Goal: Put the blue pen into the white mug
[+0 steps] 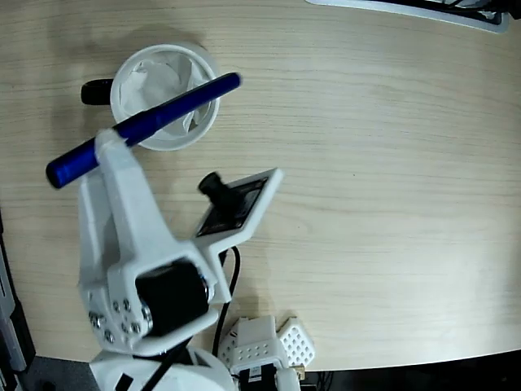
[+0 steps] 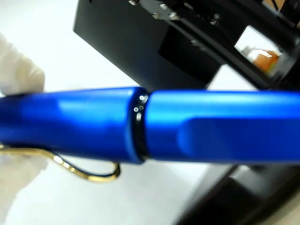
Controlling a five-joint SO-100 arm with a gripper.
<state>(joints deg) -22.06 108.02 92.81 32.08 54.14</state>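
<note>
Overhead fixed view: white plastic robot arm's gripper (image 1: pixel 111 147) clamped around slim bright-blue pen (image 1: pixel 146 126), held level and crosswise over round white mug (image 1: pixel 165 96) with black handle and crumpled white paper lining. Pen spans mug rim, tip past right edge, likely needing tilt before drop. Wrist view: pen (image 2: pixel 150 124) fills frame; clip looks gold, though blurred. Pale wood table (image 1: pixel 383 163) underneath.

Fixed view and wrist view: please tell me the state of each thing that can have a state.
blue pen: capped, held in the air, lying level across the mug's opening.
white mug: upright on the table, paper inside, pen not yet inside.
tool: shut on the blue pen.
</note>
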